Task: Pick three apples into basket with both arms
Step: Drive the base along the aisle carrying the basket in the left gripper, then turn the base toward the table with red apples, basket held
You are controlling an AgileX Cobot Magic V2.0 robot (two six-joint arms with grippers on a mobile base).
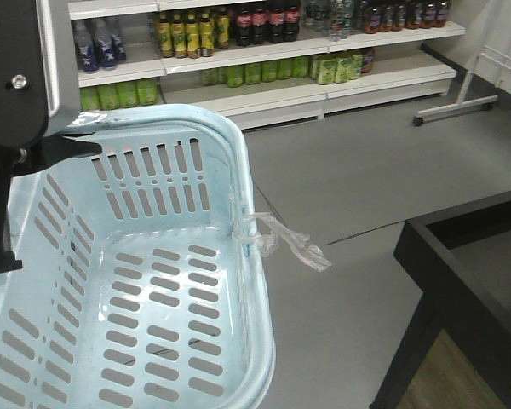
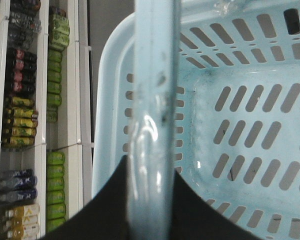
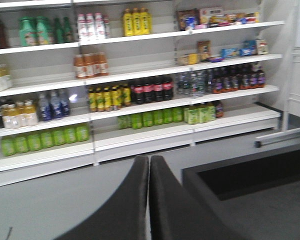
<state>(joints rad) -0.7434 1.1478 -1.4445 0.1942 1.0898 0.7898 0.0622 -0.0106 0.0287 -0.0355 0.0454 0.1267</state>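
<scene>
The pale light-blue basket point(image 1: 249, 213) hangs at the left of the front view, with nothing on its slotted bottom. A clear plastic strip point(image 1: 286, 239) is tied at its right rim. In the left wrist view my left gripper point(image 2: 151, 167) is shut on the basket's handle point(image 2: 153, 75), which runs up between the two black fingers, with the basket point(image 2: 114, 100) below it. The black left arm point(image 1: 8, 102) shows at the upper left of the front view. My right gripper point(image 3: 149, 160) is shut with nothing in it, out over the grey floor. The three apples are out of view.
White store shelves point(image 1: 264, 60) with rows of bottles stand at the back, also seen as shelves point(image 3: 140, 75) ahead of the right wrist. A black table point(image 1: 460, 273) with a raised edge is at the right. A white stand foot point(image 1: 456, 106) rests on the floor.
</scene>
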